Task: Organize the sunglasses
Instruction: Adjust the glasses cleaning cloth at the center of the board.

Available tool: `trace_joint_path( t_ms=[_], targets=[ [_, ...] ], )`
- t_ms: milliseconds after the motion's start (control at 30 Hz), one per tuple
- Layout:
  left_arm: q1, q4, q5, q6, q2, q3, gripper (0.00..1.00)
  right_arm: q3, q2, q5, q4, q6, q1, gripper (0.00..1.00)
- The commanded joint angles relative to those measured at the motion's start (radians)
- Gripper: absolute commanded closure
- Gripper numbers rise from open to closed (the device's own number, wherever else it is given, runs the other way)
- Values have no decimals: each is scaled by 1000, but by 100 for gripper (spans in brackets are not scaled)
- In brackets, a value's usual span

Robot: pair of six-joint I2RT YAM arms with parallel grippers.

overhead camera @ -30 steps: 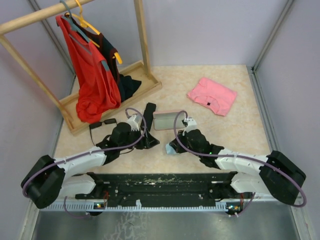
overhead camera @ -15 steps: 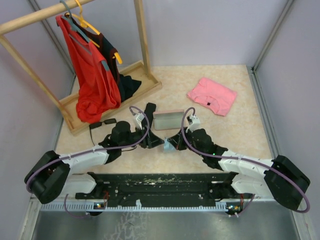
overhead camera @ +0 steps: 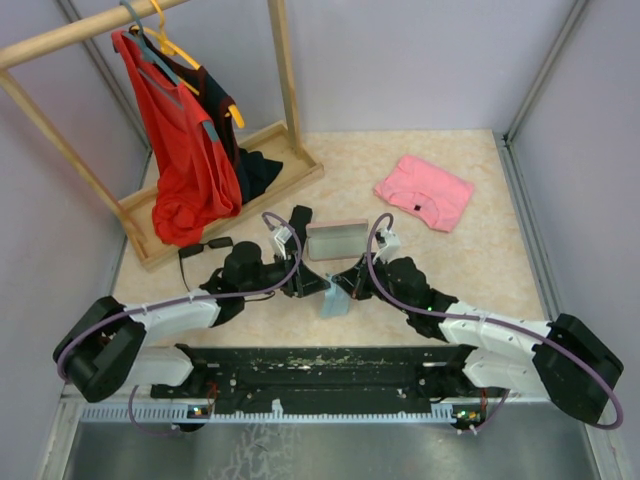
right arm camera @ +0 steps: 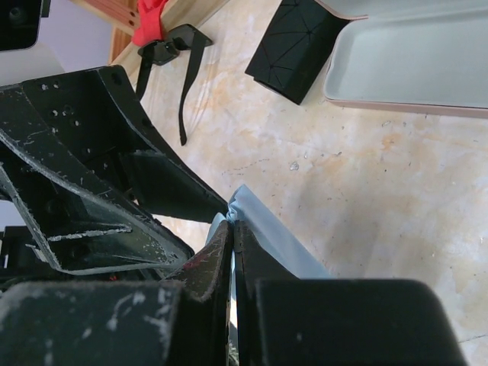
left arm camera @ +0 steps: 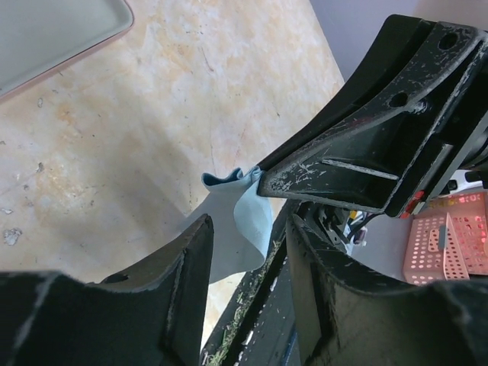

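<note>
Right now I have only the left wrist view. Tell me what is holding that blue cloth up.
Observer: The right gripper is shut on the blue cloth, pinching its top edge.
Operator: Locate the black sunglasses for me.
Observer: The black sunglasses lie on the table behind the left arm, by the clothes rack's base, with both temples unfolded.
Operator: Now place the black case.
Observer: The black case lies right beside the open pink case, on its left.
</note>
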Motion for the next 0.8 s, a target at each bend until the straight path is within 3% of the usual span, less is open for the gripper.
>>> trace_joint_path(
  t_ms=[0, 267, 433, 767],
  targets=[
    [5, 64, 43, 3, 15, 18, 53, 37, -18, -14, 67, 10, -9, 100],
    [5, 68, 48, 3, 32, 28, 73, 40, -9, -25, 78, 16, -9, 100],
    [5, 61, 40, -3, 34, 35, 99, 45, -3, -28, 68, 12, -9, 100],
    [5, -27, -70, 10, -4, 27, 100, 35, -28, 5, 6, -1, -8, 100]
  ],
)
